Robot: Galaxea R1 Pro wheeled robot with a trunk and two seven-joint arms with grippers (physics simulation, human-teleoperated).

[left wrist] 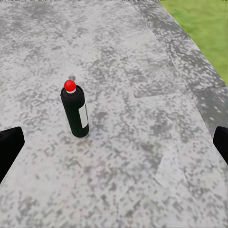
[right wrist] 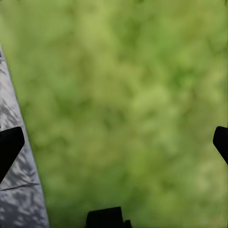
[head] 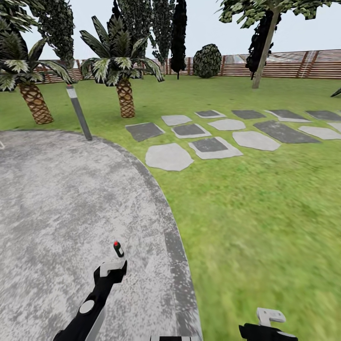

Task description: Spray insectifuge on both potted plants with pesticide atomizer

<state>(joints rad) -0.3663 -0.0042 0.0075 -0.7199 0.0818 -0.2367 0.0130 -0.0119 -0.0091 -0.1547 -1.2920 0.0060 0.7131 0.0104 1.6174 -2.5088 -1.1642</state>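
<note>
The pesticide atomizer [head: 118, 248] stands upright on the round grey stone patio [head: 52, 199], near its right edge. It is a small dark bottle with a whitish label and a red tip on its nozzle head. In the left wrist view the atomizer [left wrist: 76, 111] stands a short way ahead of my left gripper [left wrist: 114, 147], which is open with both black fingertips [left wrist: 8, 145] far apart and nothing between them. In the head view my left gripper [head: 112, 271] sits just short of the bottle. My right gripper [right wrist: 114, 147] hangs open over grass by the patio edge. The potted plants are out of view.
A grey bollard lamp post [head: 79, 112] leans at the patio's far rim. Two palms [head: 124, 90] stand behind it. Flat stepping stones [head: 208, 147] cross the lawn [head: 265, 213] to the right. A brown slatted fence [head: 284, 64] and trees close the back.
</note>
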